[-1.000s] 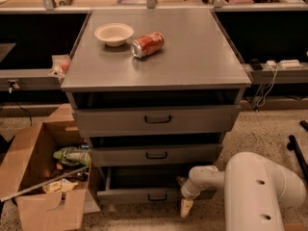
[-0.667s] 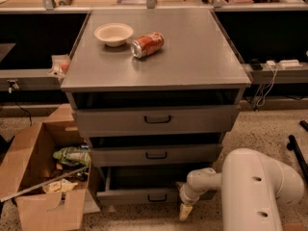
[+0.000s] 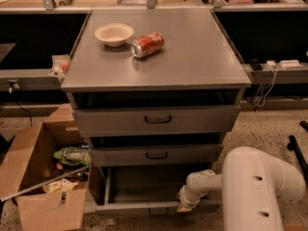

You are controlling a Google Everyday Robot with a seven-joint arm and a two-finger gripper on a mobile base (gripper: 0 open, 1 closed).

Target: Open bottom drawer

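At eight o'clock from the cabinet, a cardboard box [image 3: 29, 177] sits open on the speckled floor, just beside the cabinet's lower left corner. Inside it lie a green packet [image 3: 72, 155] and some loose scraps, with a long thin strip [image 3: 43, 184] lying slantwise across them.

The grey counter [image 3: 192, 61] forms the top of the cabinet. Toward its eleven o'clock corner stands a shallow cream bowl [image 3: 114, 34]. Just beside the bowl, at its four o'clock, a red soda can [image 3: 147, 44] lies on its side, its silver end facing the bowl.

Below the counter are three grey fronts. The top drawer [image 3: 115, 121] has the tallest front and a wide dark handle. Under it, the middle drawer [image 3: 115, 156] has a lower front. A dark gap shows above each of these two.

The bottom drawer [image 3: 144, 184] is at six o'clock of the cabinet and stands well out from the body. Its plain grey tray is open to view. Its slim front is nearest the camera, with a small dark pull handle [image 3: 158, 211] at the centre.

At three o'clock from that handle, the pincer [image 3: 185, 204] sits at the upper edge of the drawer front, its tan tip pointing down. Whether it is spread or pressed together I cannot tell.

The white arm [image 3: 260, 191] reaches it from the five o'clock corner of the view. A power strip [image 3: 281, 64] lies on the ledge at three o'clock of the counter.
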